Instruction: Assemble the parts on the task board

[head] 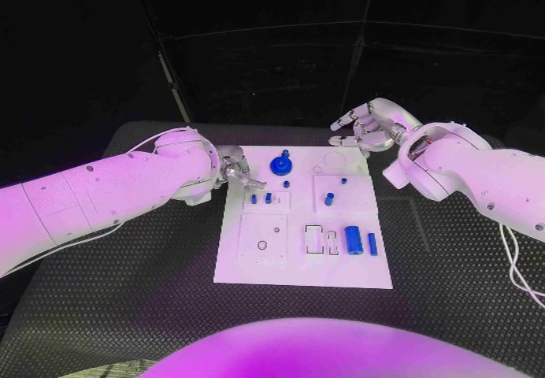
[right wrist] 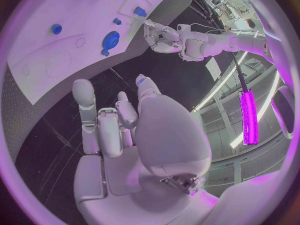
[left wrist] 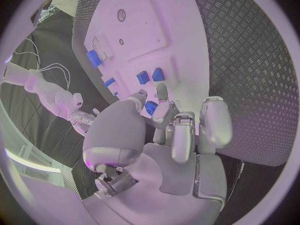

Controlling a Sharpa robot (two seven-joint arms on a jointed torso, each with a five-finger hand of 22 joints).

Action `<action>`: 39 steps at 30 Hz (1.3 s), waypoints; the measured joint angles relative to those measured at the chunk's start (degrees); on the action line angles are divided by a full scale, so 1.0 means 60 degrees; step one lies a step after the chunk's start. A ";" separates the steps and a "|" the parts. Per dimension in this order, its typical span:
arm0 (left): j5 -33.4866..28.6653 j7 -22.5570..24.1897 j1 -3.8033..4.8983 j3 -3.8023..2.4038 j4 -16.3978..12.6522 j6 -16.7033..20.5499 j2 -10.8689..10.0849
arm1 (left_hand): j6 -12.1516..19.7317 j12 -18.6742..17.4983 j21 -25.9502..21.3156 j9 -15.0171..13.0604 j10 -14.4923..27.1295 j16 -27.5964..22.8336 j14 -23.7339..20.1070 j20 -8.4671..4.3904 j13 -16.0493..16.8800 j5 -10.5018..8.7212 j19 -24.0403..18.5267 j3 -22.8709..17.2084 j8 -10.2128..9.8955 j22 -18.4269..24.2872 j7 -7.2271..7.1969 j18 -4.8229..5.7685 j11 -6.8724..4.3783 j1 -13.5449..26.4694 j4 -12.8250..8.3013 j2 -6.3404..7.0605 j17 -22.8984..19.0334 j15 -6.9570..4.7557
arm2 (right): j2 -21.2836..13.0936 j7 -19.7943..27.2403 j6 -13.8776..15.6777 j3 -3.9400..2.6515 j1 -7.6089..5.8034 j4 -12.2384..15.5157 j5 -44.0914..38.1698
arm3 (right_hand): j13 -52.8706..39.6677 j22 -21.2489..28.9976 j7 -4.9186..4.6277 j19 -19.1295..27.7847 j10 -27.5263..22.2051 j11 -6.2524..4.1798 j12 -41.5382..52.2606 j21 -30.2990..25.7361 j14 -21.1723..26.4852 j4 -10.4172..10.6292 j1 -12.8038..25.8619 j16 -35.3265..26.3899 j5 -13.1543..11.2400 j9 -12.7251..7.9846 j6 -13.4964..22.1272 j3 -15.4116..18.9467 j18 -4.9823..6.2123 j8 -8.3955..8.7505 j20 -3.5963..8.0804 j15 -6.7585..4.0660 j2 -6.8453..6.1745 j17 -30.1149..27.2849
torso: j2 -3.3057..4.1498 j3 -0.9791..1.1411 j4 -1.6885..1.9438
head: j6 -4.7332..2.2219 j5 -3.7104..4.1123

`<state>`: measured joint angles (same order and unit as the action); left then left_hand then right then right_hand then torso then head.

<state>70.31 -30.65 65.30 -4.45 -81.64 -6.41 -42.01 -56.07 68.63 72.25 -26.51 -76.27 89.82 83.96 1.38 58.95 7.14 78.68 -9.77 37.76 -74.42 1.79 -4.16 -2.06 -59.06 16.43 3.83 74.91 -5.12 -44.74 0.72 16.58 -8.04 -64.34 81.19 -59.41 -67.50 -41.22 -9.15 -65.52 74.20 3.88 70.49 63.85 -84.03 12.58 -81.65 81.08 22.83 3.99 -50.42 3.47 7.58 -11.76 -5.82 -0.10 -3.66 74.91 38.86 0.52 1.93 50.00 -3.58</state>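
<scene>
Left arm (head: 102, 193): white, enters from the left edge of the head view and ends at mid-left.

Left hand (head: 239, 173): sits at the upper left corner of the task board (head: 256, 264), over the board's left edge. In the left wrist view this hand (left wrist: 181, 130) has its fingers partly curled and apart, fingertips (left wrist: 162, 91) just beside a small blue part (left wrist: 150, 107); whether thumb and finger actually pinch that part cannot be told.

Task board: white plate, centre of the head view, on the black table (head: 136, 299).

Parts on the board, left to right: two small blue pegs (head: 260, 198) in the upper left section, just right of the left hand; a round blue gear-like part (head: 280, 164) near the top edge, close to that hand's fingertips; a short blue peg (head: 329, 198) in the upper right section; a blue cylinder (head: 354, 239) lying in the lower right section with a thin blue pin (head: 372, 243) just beside it.

Right hand (head: 365, 126): upper right of centre, beyond the board's top right corner, apart from all parts. In the right wrist view the hand (right wrist: 119, 120) has loosely bent, separated fingers with nothing in them.

Right arm (head: 477, 177): white, enters from the right edge.
</scene>
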 measured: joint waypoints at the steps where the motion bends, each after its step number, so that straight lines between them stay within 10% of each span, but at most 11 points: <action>1: -0.0018 0.0006 0.0002 -0.0048 -0.0025 0.0051 -0.0014 | 0.0181 -0.0426 -0.0441 0.0043 0.0366 -0.0068 -0.0004 0.0029 -0.0544 0.0000 -0.0290 0.0070 -0.0061 0.0310 0.0067 -0.0159 0.0061 -0.0131 0.0005 -0.0006 0.0000 0.0012 | 0.0000 0.0001 0.0000 0.0000 0.0000 -0.0002 0.0000 | 0.0000 0.0000 0.0000 0.0000 0.0000 0.0000 0.0000 0.0000 0.0000 0.0000 0.0000 0.0000 0.0000 0.0000 0.0000 0.0000 0.0000 0.0000 0.0000 0.0000 0.0000 0.0000 | 0.0000 -0.0001 0.0000 | 0.0000 0.0004; 5: -0.0261 0.0250 0.0070 -0.0157 -0.0035 0.0449 0.0001 | 0.1208 -0.2808 -0.3802 0.0374 0.2701 -0.2244 -0.0383 0.0315 -0.3148 0.0000 -0.2529 0.0139 -0.0564 0.2818 0.0577 -0.0803 0.0544 -0.1107 -0.0080 -0.0060 -0.0462 0.0470 | 0.0009 0.0005 0.0002 0.0000 0.0000 -0.0013 0.0000 | 0.0000 0.0000 0.0000 0.0000 0.0000 0.0000 0.0000 0.0000 0.0000 0.0000 0.0000 0.0000 0.0000 0.0000 0.0000 0.0000 -0.0001 0.0000 0.0000 0.0000 0.0000 0.0000 | 0.0003 0.0000 -0.0005 | 0.0000 0.0021; 9: -0.0609 0.1090 0.0121 -0.0164 0.0192 0.1043 0.0271 | 0.1797 -0.4615 -0.5810 0.1068 0.4206 -0.6389 -0.3187 0.0801 -0.4517 0.0032 -0.3913 -0.0204 -0.1415 0.4108 0.1022 -0.0858 0.1102 -0.2688 -0.0462 0.0118 -0.4220 0.0946 | 0.0026 0.0010 0.0004 0.0000 0.0001 -0.0028 0.0000 | 0.0003 0.0000 0.0000 0.0000 0.0000 0.0000 0.0000 0.0000 0.0000 0.0009 0.0000 -0.0027 -0.0017 0.0000 0.0000 0.0009 0.0000 0.0000 0.0000 0.0000 0.0000 -0.0001 | 0.0005 0.0003 -0.0012 | 0.0000 0.0067; 13: -0.0837 0.2378 0.0145 0.0084 0.0549 0.1742 0.0688 | 0.1183 -0.6509 -0.6921 0.2059 0.3812 -0.7831 -0.3486 0.1068 -0.6475 0.0032 -0.3872 -0.0854 -0.2530 0.5037 0.1176 -0.1009 0.1229 -0.4071 -0.0801 0.0590 -0.5676 0.1159 | 0.0056 0.0017 0.0005 0.0001 0.0001 -0.0038 0.0000 | 0.0016 0.0001 0.0000 0.0000 0.0000 0.0000 0.0000 0.0000 0.0000 0.0026 0.0000 -0.0038 -0.0055 0.0000 0.0000 0.0026 0.0000 0.0000 0.0000 0.0000 0.0000 -0.0001 | 0.0017 0.0002 -0.0016 | 0.0000 0.0140; 18: -0.0710 0.3935 0.0133 0.0367 0.1090 0.2397 0.1136 | 0.0924 -0.7704 -0.7114 0.2601 0.3568 -0.8225 -0.2970 0.1037 -0.7573 0.0032 -0.3389 -0.1046 -0.3346 0.5335 0.1039 -0.1010 0.1277 -0.4370 -0.0993 0.0874 -0.6227 0.1136 | 0.0081 0.0033 0.0005 0.0001 0.0003 -0.0042 0.0000 | 0.0015 0.0017 0.0000 0.0000 0.0000 0.0000 0.0000 0.0000 0.0000 0.0026 0.0000 -0.0038 -0.0055 0.0000 0.0000 0.0026 0.0000 0.0000 0.0000 0.0000 0.0000 -0.0001 | 0.0021 -0.0002 -0.0018 | 0.0000 0.0205; 23: 0.0064 0.4794 0.0127 0.0551 0.1500 0.2514 0.1470 | 0.0676 -0.8424 -0.7004 0.2922 0.3395 -0.7961 -0.1933 0.0971 -0.8202 0.0032 -0.2564 -0.0753 -0.3916 0.5423 0.0988 -0.1009 0.1281 -0.4275 -0.1091 0.0969 -0.6347 0.1031 | 0.0104 0.0048 0.0006 0.0001 0.0003 -0.0043 0.0000 | 0.0015 0.0017 0.0000 0.0000 0.0000 0.0000 0.0000 0.0000 0.0000 0.0026 0.0000 -0.0037 -0.0055 0.0000 0.0000 0.0026 0.0000 0.0000 0.0000 0.0000 0.0000 -0.0001 | 0.0018 0.0001 -0.0019 | 0.0000 0.0248; 31: 0.1451 0.5207 0.0105 0.0643 0.2047 0.2379 0.1901 | 0.0290 -0.9040 -0.4130 0.3274 0.3097 -0.3351 -0.0059 0.0815 -0.8810 0.0032 -0.0697 -0.0280 -0.4592 0.3216 0.0948 -0.0779 0.1228 -0.4174 -0.1226 0.0942 -0.2135 0.0919 | 0.0130 0.0065 0.0005 0.0001 0.0003 -0.0042 0.0000 | 0.0014 0.0016 0.0000 0.0000 0.0001 0.0000 0.0000 0.0000 0.0000 0.0026 0.0000 -0.0037 -0.0055 0.0000 0.0000 0.0026 -0.0001 0.0000 0.0000 0.0000 0.0000 -0.0001 | 0.0006 0.0001 -0.0019 | 0.0000 0.0272; 39: 0.2204 0.5192 0.0096 0.0654 0.2347 0.2007 0.2155 | 0.0025 -0.9147 -0.2731 0.3348 0.2985 -0.2550 -0.0031 0.0760 -0.8980 0.0032 -0.0189 -0.0160 -0.4692 0.2033 0.0946 -0.0630 0.1178 -0.4170 -0.1219 0.0863 -0.1338 0.0922 | 0.0146 0.0073 0.0004 0.0001 0.0003 -0.0043 0.0000 | 0.0014 0.0015 0.0000 0.0000 0.0000 0.0000 0.0000 0.0000 0.0000 0.0026 0.0000 -0.0037 -0.0055 0.0000 0.0000 0.0026 -0.0001 0.0000 0.0000 0.0000 0.0000 0.0005 | 0.0003 0.0005 -0.0019 | 0.0000 0.0295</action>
<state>83.54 0.50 65.88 -0.52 -67.56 5.63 -29.08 -55.92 13.75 55.87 -6.42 -58.36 74.52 83.77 5.94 5.07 7.34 77.55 -10.73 9.61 -62.22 7.47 -7.94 5.01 -84.09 9.12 9.01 66.88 0.42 -43.86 1.16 16.60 -8.03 -64.32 80.93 -59.41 -67.42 -41.13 -9.15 -65.52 74.21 3.88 70.49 63.85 -84.03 12.74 -81.65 80.86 22.50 3.99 -50.42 3.62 7.58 -11.76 -5.82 -0.10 -3.66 74.94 38.88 0.55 1.82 50.00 -1.81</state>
